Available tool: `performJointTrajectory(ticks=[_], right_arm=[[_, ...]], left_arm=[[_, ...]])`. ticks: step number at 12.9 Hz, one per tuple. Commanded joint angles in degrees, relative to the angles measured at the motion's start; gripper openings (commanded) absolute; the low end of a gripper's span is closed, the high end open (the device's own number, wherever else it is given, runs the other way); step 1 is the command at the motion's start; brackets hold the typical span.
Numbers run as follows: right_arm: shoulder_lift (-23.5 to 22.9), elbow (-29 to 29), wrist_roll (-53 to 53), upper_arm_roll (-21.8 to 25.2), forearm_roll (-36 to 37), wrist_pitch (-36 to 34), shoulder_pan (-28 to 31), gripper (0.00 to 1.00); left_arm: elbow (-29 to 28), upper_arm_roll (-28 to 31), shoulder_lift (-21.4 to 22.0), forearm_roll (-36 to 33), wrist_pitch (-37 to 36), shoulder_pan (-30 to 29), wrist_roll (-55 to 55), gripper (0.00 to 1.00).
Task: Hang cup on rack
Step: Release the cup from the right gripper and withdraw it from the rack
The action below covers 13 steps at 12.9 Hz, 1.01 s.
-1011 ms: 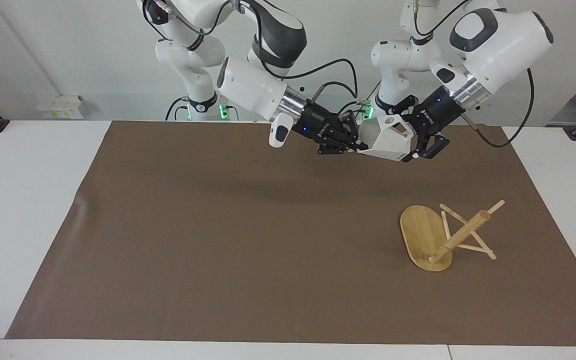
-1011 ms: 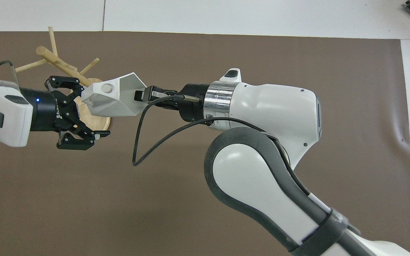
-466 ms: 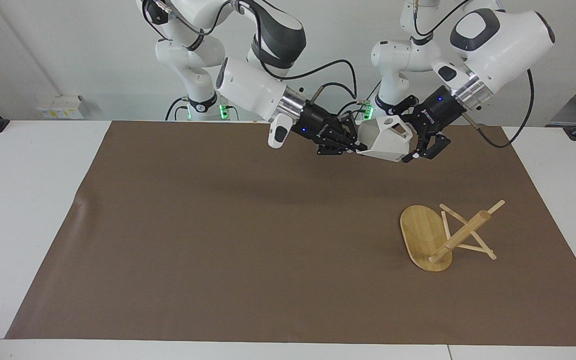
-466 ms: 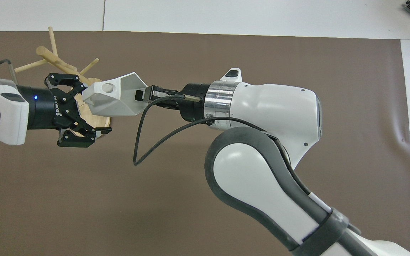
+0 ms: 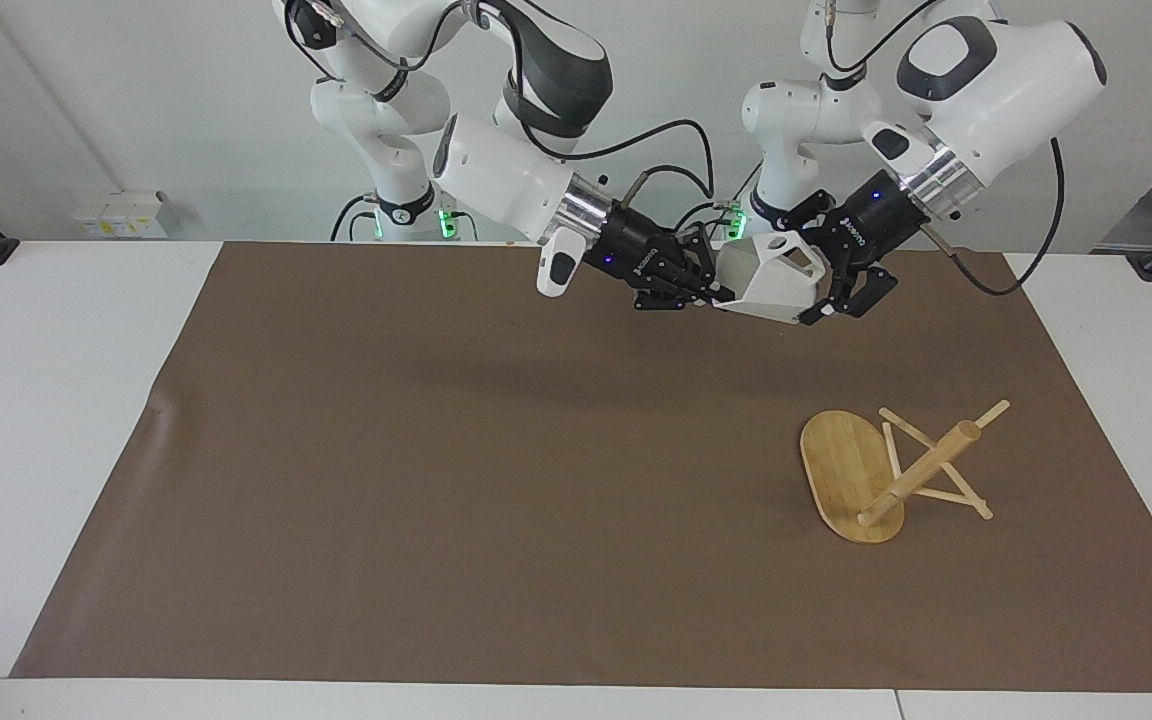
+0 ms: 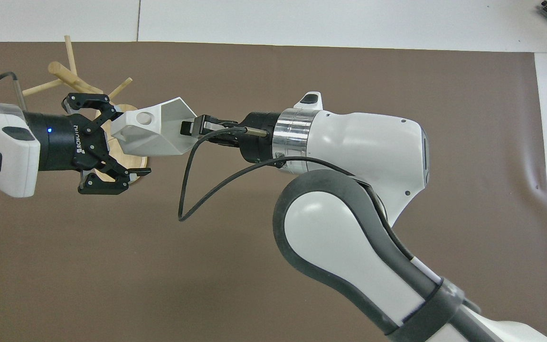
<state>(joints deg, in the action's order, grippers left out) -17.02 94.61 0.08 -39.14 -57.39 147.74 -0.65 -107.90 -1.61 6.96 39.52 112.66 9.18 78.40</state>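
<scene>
- The right pincer [image 5: 708, 285] comes in from the right arm's end and holds the cup [image 5: 771, 277] in the air, clenched on the rim at its open end, over the mat [image 5: 436, 450] near the robots' edge of the table [image 5: 56, 420].
- The cup lies tipped on its side, its blocky handle with the round hole turned up and toward the left arm.
- The left pincer [image 5: 848, 283] is spread wide around the handle end of the cup. Over the last second it has crept in closer; in the overhead view its upper finger [image 6: 107, 110] now sits right against the corner of the handle, while the lower one [image 6: 112, 178] hangs clear below.
- To my eye this is a handover half done: the left pincer has not yet closed, so the right one alone carries the cup.
- The rack [image 5: 886, 470] has not moved. It stands upright on the mat toward the left arm's end, farther from the robots than the cup, its oval base flat on the mat and its post and pegs up in the air.
- No one will have to stand the rack up before the cup can hang on a peg.
</scene>
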Motion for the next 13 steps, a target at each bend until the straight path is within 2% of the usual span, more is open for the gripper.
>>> performJointTrajectory(ticks=[1, 3, 4, 6, 7, 9, 10, 13], right_arm=[[0.15, 0.57, 0.18, -1.11, 0.26, 1.41, 0.82, 0.0], [0.15, 0.57, 0.18, -1.11, 0.26, 1.41, 0.82, 0.0], [0.15, 0.57, 0.18, -1.11, 0.26, 1.41, 0.82, 0.0], [0.15, 0.57, 0.27, -1.11, 0.26, 1.41, 0.82, 0.0], [0.15, 0.57, 0.27, -1.11, 0.26, 1.41, 0.82, 0.0], [0.15, 0.57, 0.44, -1.11, 0.26, 1.41, 0.82, 0.0], [0.15, 0.57, 0.53, -1.11, 0.26, 1.5, 0.82, 0.0], [0.23, 0.92, 0.8, -1.11, 0.26, 1.41, 0.82, 0.0]], left_arm=[[-0.55, 0.56, 0.42, 1.08, 0.89, 1.63, 1.14, 1.0], [-0.46, 0.56, 0.42, 1.17, 0.89, 1.72, 1.05, 1.0], [-0.46, 0.56, 0.42, 1.34, 0.8, 1.72, 0.79, 0.89], [-0.55, 0.56, 0.6, 1.52, 0.37, 1.64, 0.26, 0.46], [-0.55, 0.56, 0.6, 1.52, 0.19, 1.63, 0.17, 0.28], [-0.64, 0.56, 0.69, 1.52, 0.01, 1.63, -0.53, 0.04], [-0.64, 0.56, 0.69, 1.52, 0.01, 1.63, -0.62, 0.0], [-0.55, 0.56, 0.77, 1.52, -0.16, 1.63, -1.06, 0.0]])
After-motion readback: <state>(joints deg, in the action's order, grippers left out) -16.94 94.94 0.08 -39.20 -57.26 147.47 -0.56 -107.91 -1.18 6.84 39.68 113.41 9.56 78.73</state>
